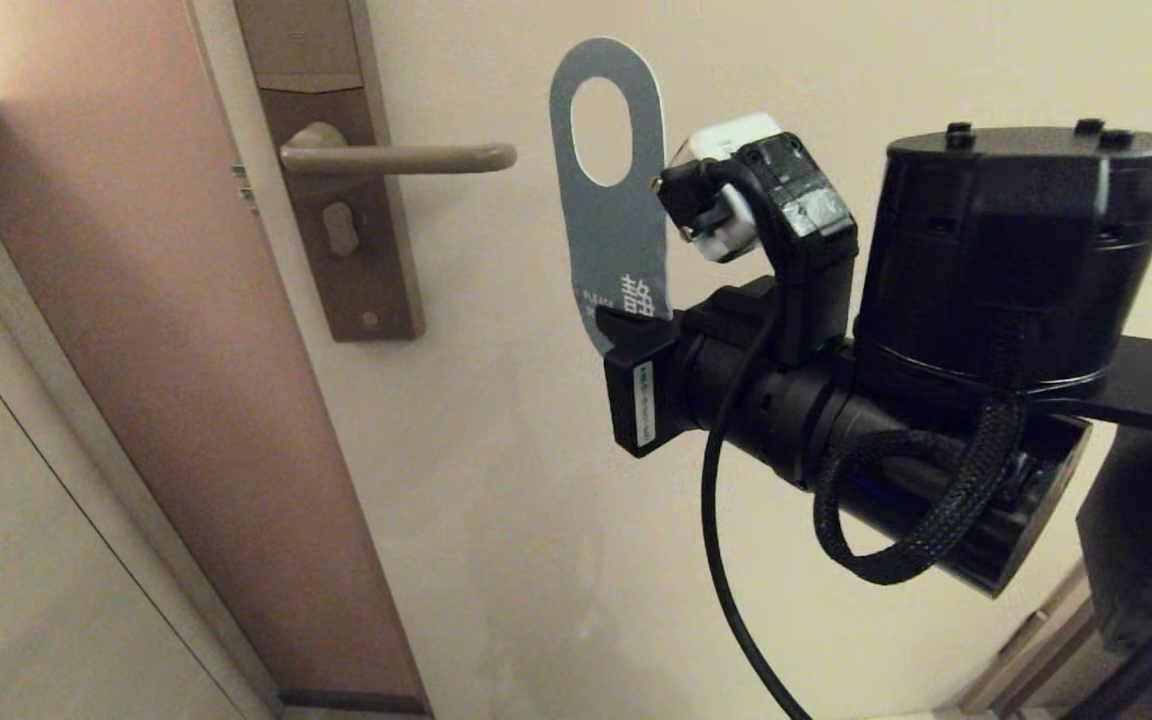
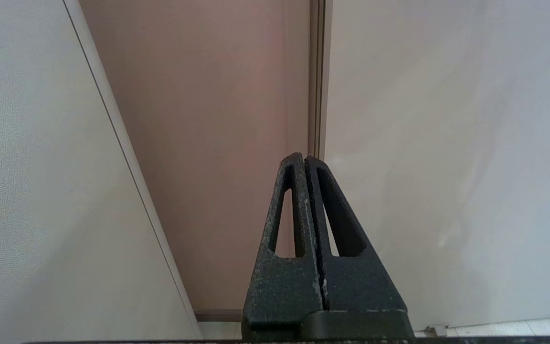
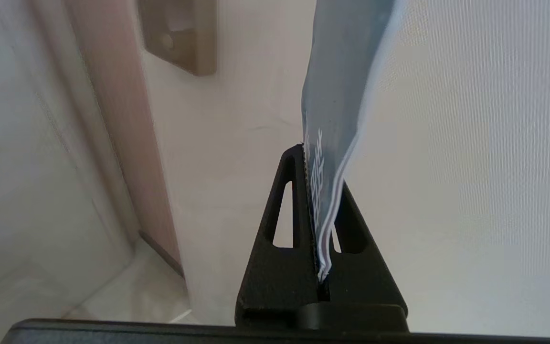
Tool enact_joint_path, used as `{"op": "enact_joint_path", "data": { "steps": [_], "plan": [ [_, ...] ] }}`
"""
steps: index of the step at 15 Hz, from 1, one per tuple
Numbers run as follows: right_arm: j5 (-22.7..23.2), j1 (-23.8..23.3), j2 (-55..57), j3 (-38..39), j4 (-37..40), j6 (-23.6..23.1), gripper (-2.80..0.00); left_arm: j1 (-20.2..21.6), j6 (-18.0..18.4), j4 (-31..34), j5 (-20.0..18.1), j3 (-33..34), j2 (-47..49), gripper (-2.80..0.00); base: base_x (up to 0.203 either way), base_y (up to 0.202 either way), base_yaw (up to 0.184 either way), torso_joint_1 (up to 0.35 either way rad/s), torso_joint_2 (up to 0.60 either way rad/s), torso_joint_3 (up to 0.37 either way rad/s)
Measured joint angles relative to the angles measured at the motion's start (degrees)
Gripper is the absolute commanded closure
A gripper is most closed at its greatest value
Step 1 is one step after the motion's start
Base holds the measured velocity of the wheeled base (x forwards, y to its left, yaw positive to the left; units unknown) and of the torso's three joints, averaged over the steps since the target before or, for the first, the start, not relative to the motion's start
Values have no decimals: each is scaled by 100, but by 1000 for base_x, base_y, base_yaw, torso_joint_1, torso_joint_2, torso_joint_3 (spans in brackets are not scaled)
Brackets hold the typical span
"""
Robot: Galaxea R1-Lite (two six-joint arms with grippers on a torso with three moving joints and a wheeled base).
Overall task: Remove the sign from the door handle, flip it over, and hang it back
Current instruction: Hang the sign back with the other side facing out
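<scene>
1. Cream door (image 1: pixel 496 450), brown plate, bare handle (image 1: pixel 406 157) left of right tool (image 3: pixel 320 215).
2. Clamped on sign (image 1: pixel 614 200) bottom; sign upright, beside handle's tip, apart.
3. Left tool (image 2: pixel 305 162) pressed together, empty.

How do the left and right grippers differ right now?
The right gripper has its fingers pinched on the lower end of the sign, holding it upright beside the free end of the door handle; the left gripper has its fingers shut on nothing. The right gripper is raised to handle height, while the left gripper is out of the head view, facing the lower wall and door edge. Both are shut.
</scene>
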Motion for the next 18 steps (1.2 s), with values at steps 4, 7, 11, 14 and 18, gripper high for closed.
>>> {"op": "enact_joint_path", "data": {
  "steps": [4,7,11,14,18],
  "plan": [
    [-345,5,268,-203,6,5,0,0,4,0,0,0,0,0,0,0,0,0,0,0],
    [-658,0,507,-428,13,7,0,-1,1,0,-2,0,0,0,0,0,0,0,0,0],
    [-785,0,700,-591,45,-11,0,0,1,0,0,0,0,0,0,0,0,0,0,0],
    [-829,0,785,-760,204,-10,0,0,2,0,2,0,0,0,0,0,0,0,0,0],
    [-910,0,906,-1071,384,-9,0,0,2,0,-2,0,0,0,0,0,0,0,0,0]
  ]
}}
